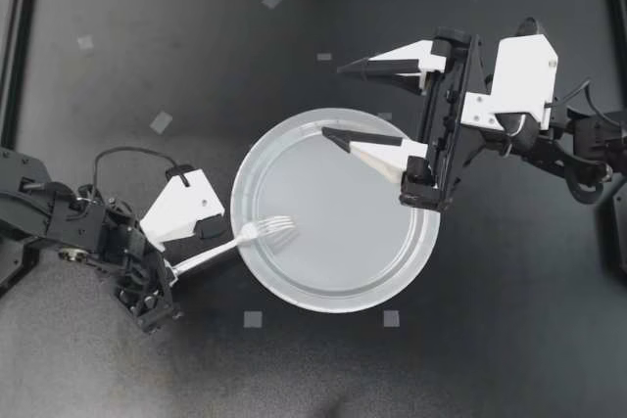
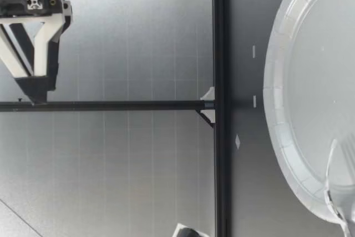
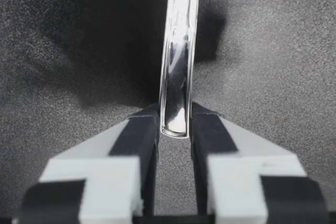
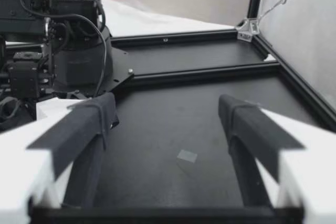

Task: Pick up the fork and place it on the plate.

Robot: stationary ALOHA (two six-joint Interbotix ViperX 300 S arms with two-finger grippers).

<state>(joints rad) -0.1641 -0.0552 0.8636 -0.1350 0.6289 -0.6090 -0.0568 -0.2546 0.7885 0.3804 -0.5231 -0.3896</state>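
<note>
Black tabletop carries a pale plate. The left gripper is clamped on the handle end of the shiny fork, whose tines are over the plate's rim. The right gripper hovers spread wide. Released here, the overhanging handle could tip the fork off.

Silver fork — white plate — black table

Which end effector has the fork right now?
My left end effector: it is shut on the fork by its handle, tines over the plate. My right end effector hangs open and empty.
</note>
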